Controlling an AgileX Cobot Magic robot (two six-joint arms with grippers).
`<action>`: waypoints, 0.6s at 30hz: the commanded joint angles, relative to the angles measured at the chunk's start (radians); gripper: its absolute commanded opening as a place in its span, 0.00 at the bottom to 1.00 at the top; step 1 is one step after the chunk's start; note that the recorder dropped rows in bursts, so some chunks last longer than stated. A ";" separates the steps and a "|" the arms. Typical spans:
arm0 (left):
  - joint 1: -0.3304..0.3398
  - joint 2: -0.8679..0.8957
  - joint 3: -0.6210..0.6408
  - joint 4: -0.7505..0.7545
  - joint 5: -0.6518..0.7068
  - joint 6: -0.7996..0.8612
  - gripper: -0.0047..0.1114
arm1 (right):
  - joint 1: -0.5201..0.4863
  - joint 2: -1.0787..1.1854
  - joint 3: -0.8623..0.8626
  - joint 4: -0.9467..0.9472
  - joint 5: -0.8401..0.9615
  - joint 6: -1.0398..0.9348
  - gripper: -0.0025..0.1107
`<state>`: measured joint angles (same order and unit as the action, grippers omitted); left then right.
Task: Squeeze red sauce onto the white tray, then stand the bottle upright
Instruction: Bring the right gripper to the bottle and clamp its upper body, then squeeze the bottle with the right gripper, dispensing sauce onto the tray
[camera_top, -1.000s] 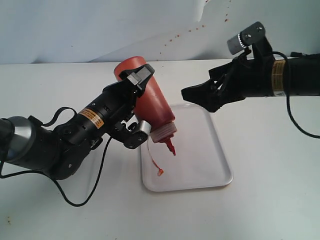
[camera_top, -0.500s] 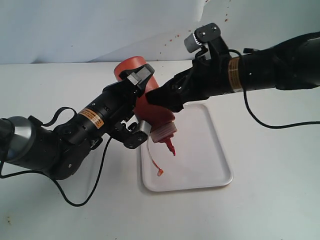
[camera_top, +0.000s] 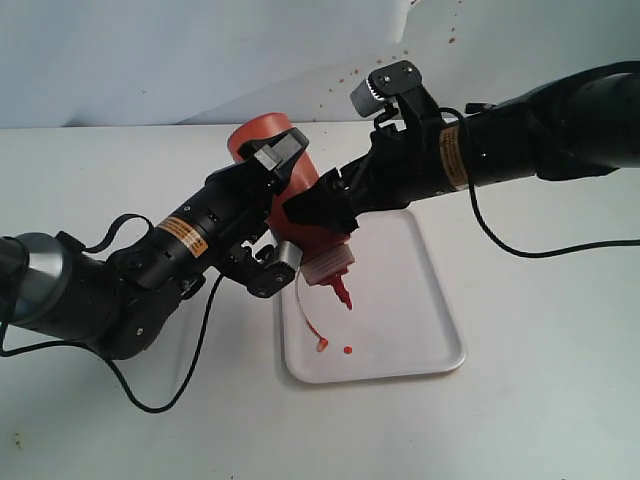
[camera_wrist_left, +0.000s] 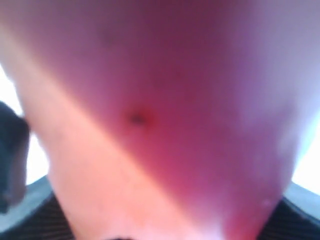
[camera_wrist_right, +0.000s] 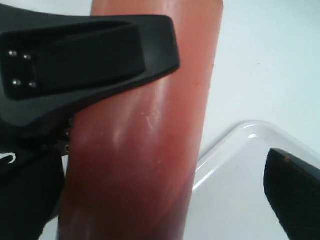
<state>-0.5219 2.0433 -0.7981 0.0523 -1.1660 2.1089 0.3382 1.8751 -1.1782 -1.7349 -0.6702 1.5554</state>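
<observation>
The left gripper (camera_top: 277, 206) clasped the bottle (camera_top: 258, 134) around its body, a finger on either side. It held the bottle tilted, with the nozzle (camera_top: 343, 293) pointing down past the fingertips. The left wrist view showed only a red blur of the bottle's wall. Under the nozzle lay the white tray (camera_top: 430, 300), with a small drop of the red sauce (camera_top: 347, 350) on it and the tethered cap (camera_top: 321, 345) just beside the drop. The right gripper (camera_top: 322, 207) was spread wide and grasped nothing. One finger (camera_wrist_right: 95, 55) crossed in front of the bottle, and the other (camera_wrist_right: 295, 195) hung apart from it, above the tray.
</observation>
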 joint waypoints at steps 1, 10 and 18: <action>-0.002 -0.019 -0.011 -0.016 -0.055 -0.015 0.04 | 0.042 0.001 -0.006 -0.010 0.061 -0.010 0.95; -0.002 -0.019 -0.011 -0.016 -0.055 -0.015 0.04 | 0.085 0.001 -0.006 -0.010 0.151 -0.003 0.87; -0.002 -0.032 -0.011 -0.035 -0.055 -0.015 0.04 | 0.085 0.001 -0.006 -0.010 0.114 -0.030 0.34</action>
<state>-0.5219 2.0369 -0.7981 0.0387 -1.1637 2.1108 0.4212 1.8769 -1.1802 -1.7460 -0.5597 1.5396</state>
